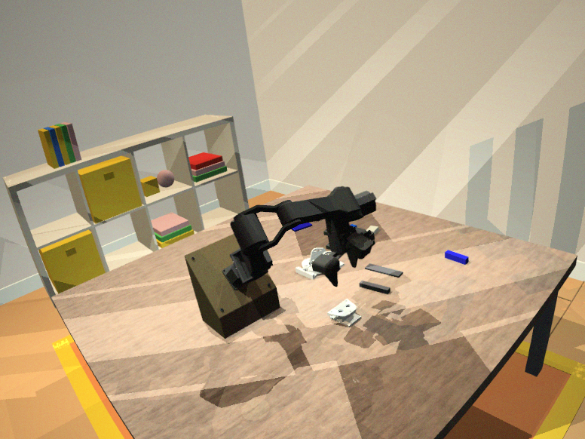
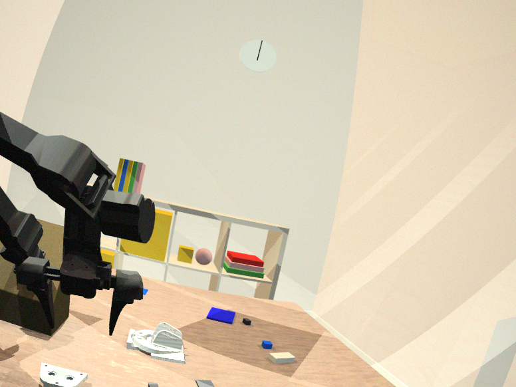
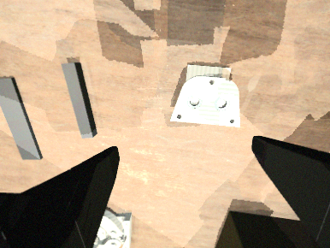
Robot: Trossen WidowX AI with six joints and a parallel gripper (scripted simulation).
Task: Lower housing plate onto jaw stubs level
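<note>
The white housing plate point(image 1: 344, 308) point(image 2: 60, 376) point(image 3: 208, 112), with two large round holes and small screw holes, rests raised on a small ribbed white stand point(image 3: 208, 72). The white jaw assembly point(image 1: 306, 272) point(image 2: 166, 342) has a round body and upright jaw parts on a flat base; in the top view the gripper partly hides it, and in the wrist view a finger covers part of it. My gripper point(image 1: 344, 274) point(image 2: 81, 330) point(image 3: 185, 147) is open and empty, fingers pointing down, above the table. In the wrist view the plate lies beyond the fingertips, right of centre.
Two dark grey bars point(image 1: 383, 270) point(image 1: 375, 287) point(image 3: 19, 120) point(image 3: 80, 100) lie beside the plate. A blue block point(image 1: 456, 256) lies further right. A flat blue piece point(image 2: 221, 315), black cube point(image 2: 247, 321), blue cube point(image 2: 266, 344) and cream block point(image 2: 282, 357) lie beyond the jaw assembly.
</note>
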